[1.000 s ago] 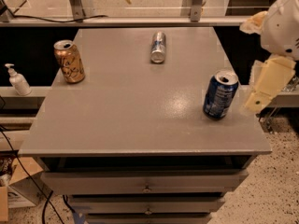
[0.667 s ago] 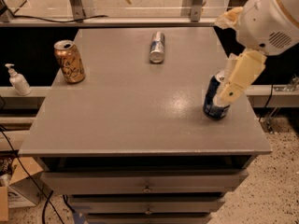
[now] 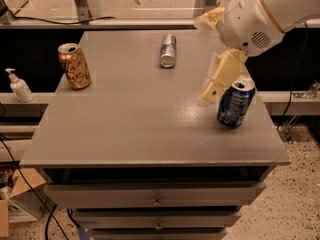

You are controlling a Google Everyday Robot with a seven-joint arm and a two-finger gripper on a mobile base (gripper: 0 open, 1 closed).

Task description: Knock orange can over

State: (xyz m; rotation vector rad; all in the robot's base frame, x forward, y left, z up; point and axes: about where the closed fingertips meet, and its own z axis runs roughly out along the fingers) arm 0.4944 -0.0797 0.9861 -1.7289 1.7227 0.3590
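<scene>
The orange can [image 3: 74,65] stands upright at the far left of the grey table top [image 3: 135,114], coppery gold with dark lettering and an open silver top. My gripper [image 3: 216,81] hangs from the big white arm at the upper right, its cream fingers pointing down over the right half of the table, just left of the dark blue can [image 3: 235,102]. It is far to the right of the orange can and holds nothing that I can see.
A slim silver-and-blue can [image 3: 168,50] lies on its side at the back middle. The dark blue can stands near the right edge. A white pump bottle [image 3: 19,85] stands on a ledge left of the table. Drawers sit below the table front.
The arm and gripper have swung left from beyond the table's right edge to over the table beside the dark blue can. The cans have not moved.
</scene>
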